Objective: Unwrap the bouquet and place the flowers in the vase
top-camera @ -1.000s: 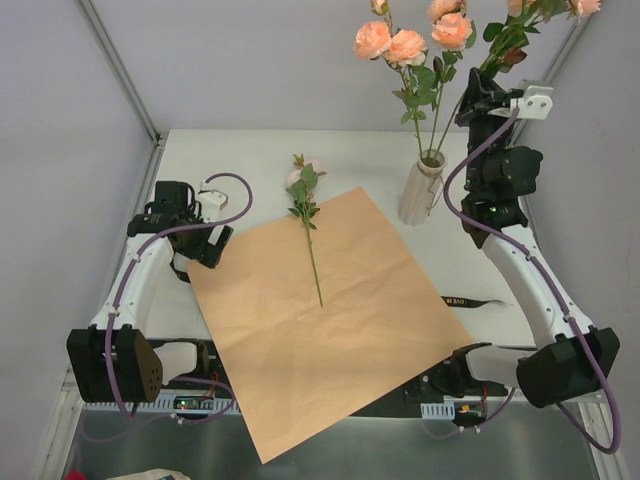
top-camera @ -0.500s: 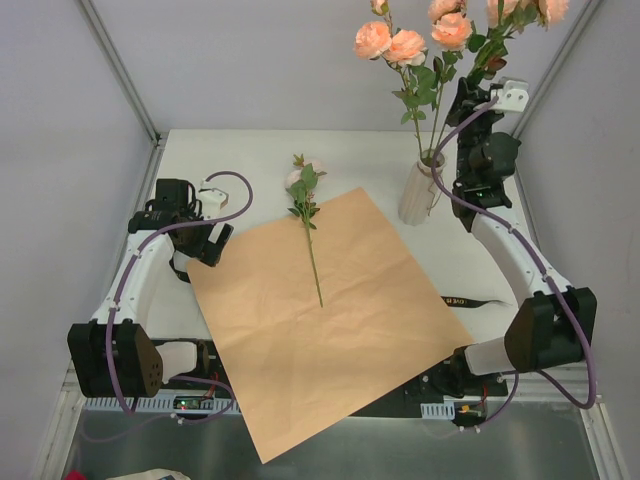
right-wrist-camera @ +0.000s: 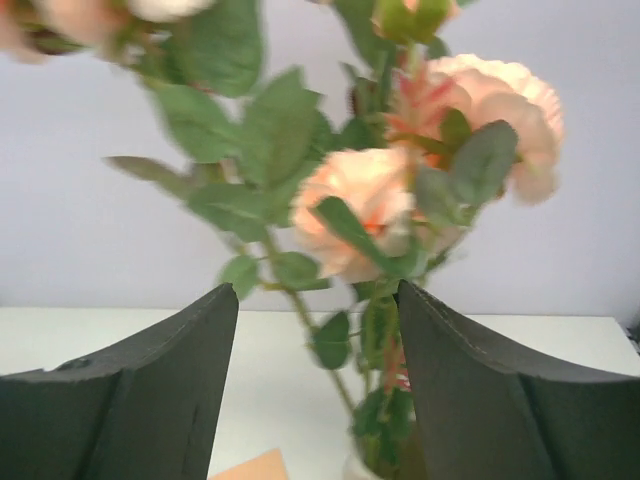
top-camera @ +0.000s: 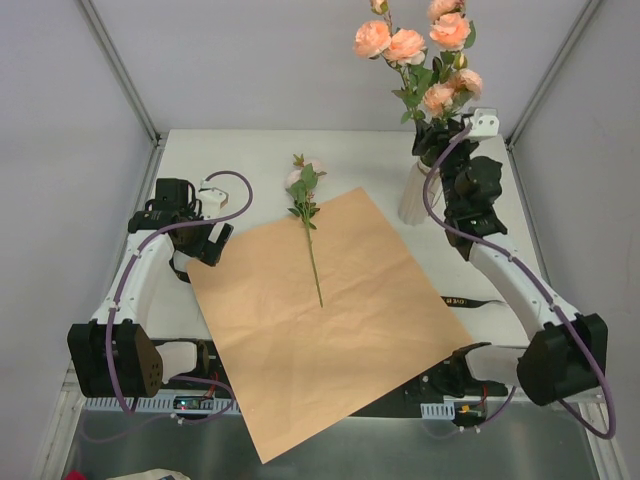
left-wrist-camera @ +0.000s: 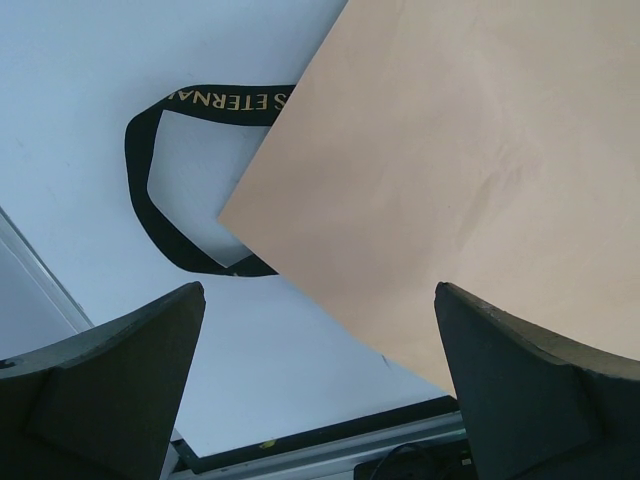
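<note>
The bouquet lies unwrapped: its kraft paper (top-camera: 320, 320) is spread flat on the table. One peach-pink rose (top-camera: 305, 185) rests across the paper's far edge. The pale vase (top-camera: 420, 195) stands at the back right with several flowers (top-camera: 407, 45) in it. My right gripper (top-camera: 436, 140) hangs open just above the vase mouth. In the right wrist view its fingers (right-wrist-camera: 318, 290) stand on either side of leafy stems and a rose (right-wrist-camera: 365, 205), not pressing them. My left gripper (top-camera: 200, 255) is open and empty over the paper's left corner (left-wrist-camera: 450, 150).
A black ribbon (left-wrist-camera: 150, 200) with gold lettering loops on the white table beside the paper's corner. Another ribbon end (top-camera: 465, 300) sticks out from the paper's right edge. Metal frame posts (top-camera: 120, 70) stand at the table's back corners.
My right arm swung left and down, carrying roses to the vase, and its jaws have opened. The roses now stand in the vase. The left arm has not moved.
</note>
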